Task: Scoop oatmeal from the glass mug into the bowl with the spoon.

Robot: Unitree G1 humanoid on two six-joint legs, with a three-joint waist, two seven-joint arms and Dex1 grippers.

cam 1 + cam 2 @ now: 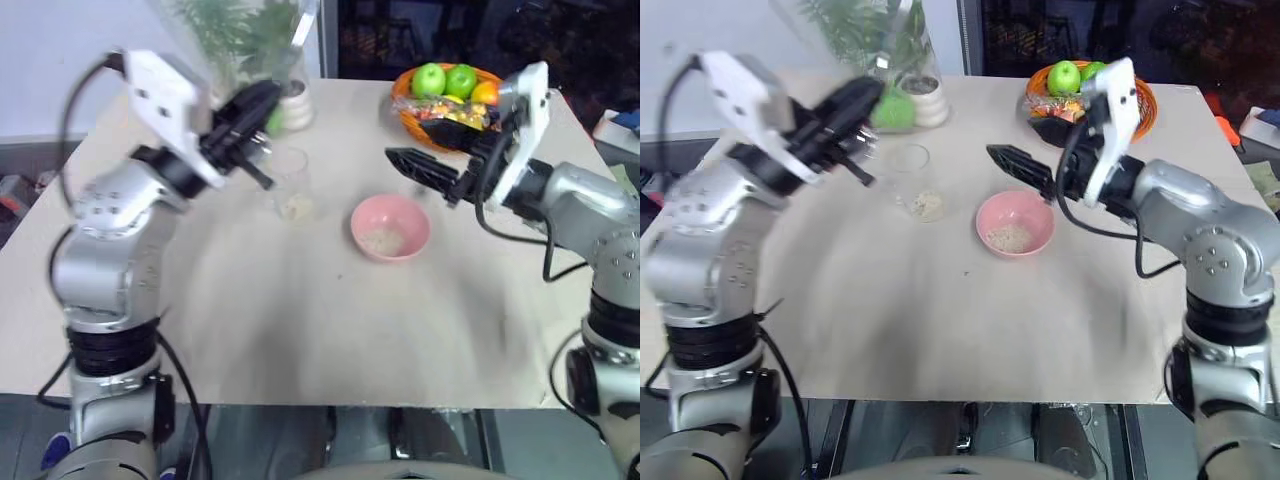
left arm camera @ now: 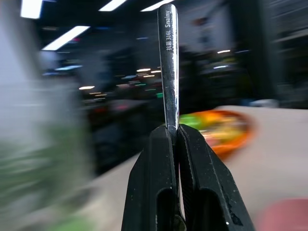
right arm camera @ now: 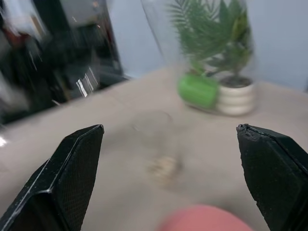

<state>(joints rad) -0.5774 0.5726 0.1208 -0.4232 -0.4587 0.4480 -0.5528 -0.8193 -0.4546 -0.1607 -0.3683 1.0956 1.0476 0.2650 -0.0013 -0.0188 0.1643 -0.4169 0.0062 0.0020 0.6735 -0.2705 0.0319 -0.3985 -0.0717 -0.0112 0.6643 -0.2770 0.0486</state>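
The glass mug (image 1: 292,182) stands upright on the table with a little oatmeal (image 1: 295,207) at its bottom. To its right sits the pink bowl (image 1: 390,227), holding a small heap of oatmeal (image 1: 382,240). My left gripper (image 1: 265,98) hangs in the air just left of and above the mug, shut on the spoon (image 2: 168,67), whose shiny handle sticks out past the fingertips. My right gripper (image 1: 398,160) is raised above the bowl's far side, pointing left toward the mug, jaws open and empty. In the right wrist view the mug (image 3: 159,139) lies ahead between the fingers (image 3: 72,163).
A large clear vase with a green plant (image 1: 245,40) and a small white pot (image 1: 297,105) stand behind the mug. An orange fruit basket (image 1: 480,125) sits at the back right, close behind my right gripper. The table's front edge (image 1: 300,405) is near me.
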